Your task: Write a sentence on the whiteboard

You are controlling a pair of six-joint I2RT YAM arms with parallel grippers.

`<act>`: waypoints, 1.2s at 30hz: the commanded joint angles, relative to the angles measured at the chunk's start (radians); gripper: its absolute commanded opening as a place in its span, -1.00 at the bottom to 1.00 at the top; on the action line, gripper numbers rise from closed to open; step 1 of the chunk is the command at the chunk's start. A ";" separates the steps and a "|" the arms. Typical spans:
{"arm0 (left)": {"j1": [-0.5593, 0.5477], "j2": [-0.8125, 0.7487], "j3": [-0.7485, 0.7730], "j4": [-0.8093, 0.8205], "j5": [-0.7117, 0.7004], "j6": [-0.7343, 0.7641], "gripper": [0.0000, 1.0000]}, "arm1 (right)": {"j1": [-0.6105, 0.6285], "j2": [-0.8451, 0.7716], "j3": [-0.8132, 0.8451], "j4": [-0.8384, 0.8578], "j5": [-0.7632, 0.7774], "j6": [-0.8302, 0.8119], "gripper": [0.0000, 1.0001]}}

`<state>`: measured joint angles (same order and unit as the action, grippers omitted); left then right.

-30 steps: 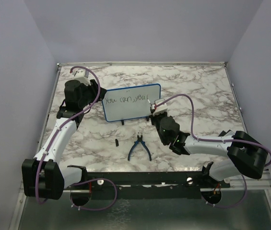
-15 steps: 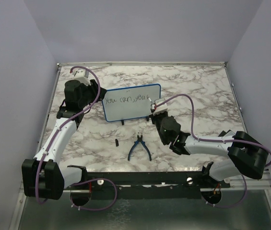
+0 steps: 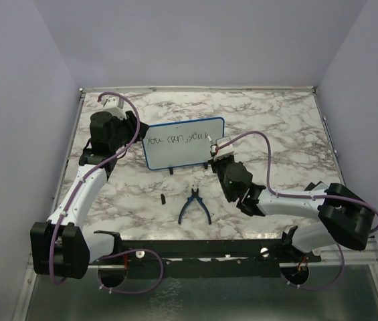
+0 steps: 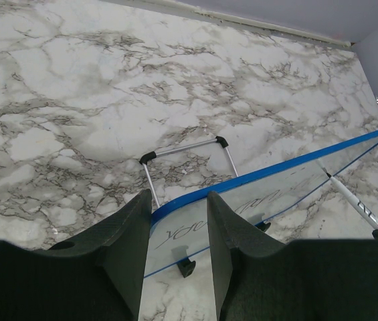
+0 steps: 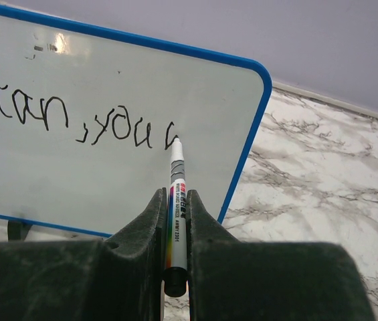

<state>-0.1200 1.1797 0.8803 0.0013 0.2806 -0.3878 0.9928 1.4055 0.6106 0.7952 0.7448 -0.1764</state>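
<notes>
Partway through black handwritten sentence [image 5: 118, 127] on blue-framed white whiteboard [image 3: 178, 157] pinched by left gripper [image 4: 178, 207], slim white marker [image 5: 176, 167] clamped in right gripper [image 5: 175, 197]; next, small steady strokes rightward.

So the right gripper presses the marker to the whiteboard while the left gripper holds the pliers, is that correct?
Not quite: the left gripper holds the whiteboard by its left edge, as the left wrist view shows; the pliers lie on the table. The right gripper does press the marker to it.
</notes>
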 commanded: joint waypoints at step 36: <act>-0.004 -0.020 -0.014 -0.005 0.035 0.006 -0.20 | -0.006 -0.004 0.035 0.070 0.036 -0.062 -0.99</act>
<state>-0.1200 1.1793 0.8803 0.0013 0.2810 -0.3878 0.9928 1.3975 0.6239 0.8268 0.7666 -0.2195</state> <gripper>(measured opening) 0.400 0.112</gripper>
